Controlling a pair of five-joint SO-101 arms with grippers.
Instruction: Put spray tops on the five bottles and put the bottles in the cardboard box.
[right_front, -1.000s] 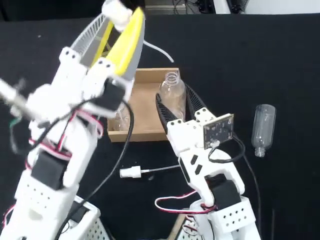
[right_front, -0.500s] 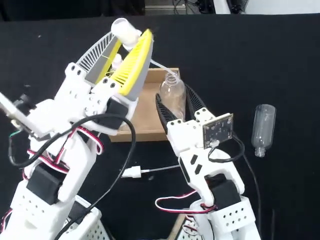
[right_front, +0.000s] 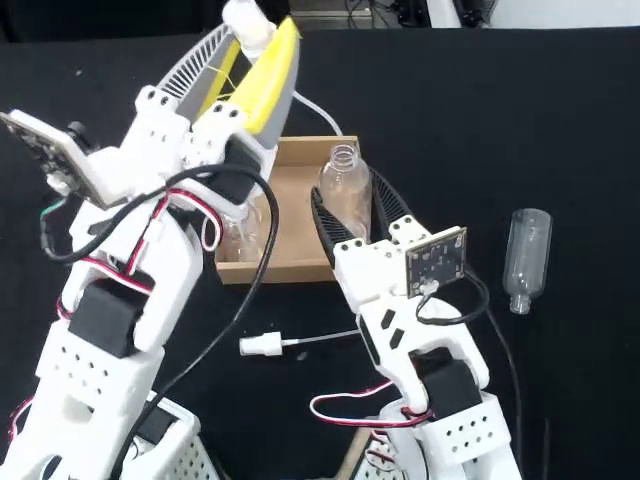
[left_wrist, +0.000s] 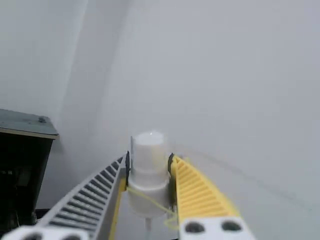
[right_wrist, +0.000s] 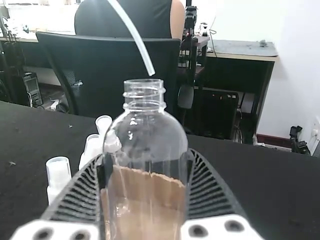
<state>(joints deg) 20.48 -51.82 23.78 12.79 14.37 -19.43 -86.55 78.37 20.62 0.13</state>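
My left gripper (right_front: 250, 30) is raised above the far side of the cardboard box (right_front: 295, 255), shut on a white spray top (right_front: 245, 20) (left_wrist: 148, 167). Its thin tube (right_front: 318, 106) trails down toward the bottle. My right gripper (right_front: 348, 195) is shut on an upright clear bottle (right_front: 345, 190) (right_wrist: 145, 165) with an open mouth, over the box. In the right wrist view the tube's end (right_wrist: 134, 35) hangs just above that mouth. A second bottle (right_front: 240, 235) stands in the box beside my left arm.
A clear bottle (right_front: 527, 255) lies on the black table to the right. A loose spray top with its tube (right_front: 262, 345) lies in front of the box. Three white spray tops (right_wrist: 57, 172) stand beyond the held bottle. A chair and a desk are behind the table.
My left gripper dipped toward the bottle with the spray top, then drew back and its wrist turned. The right arm and its bottle kept still.
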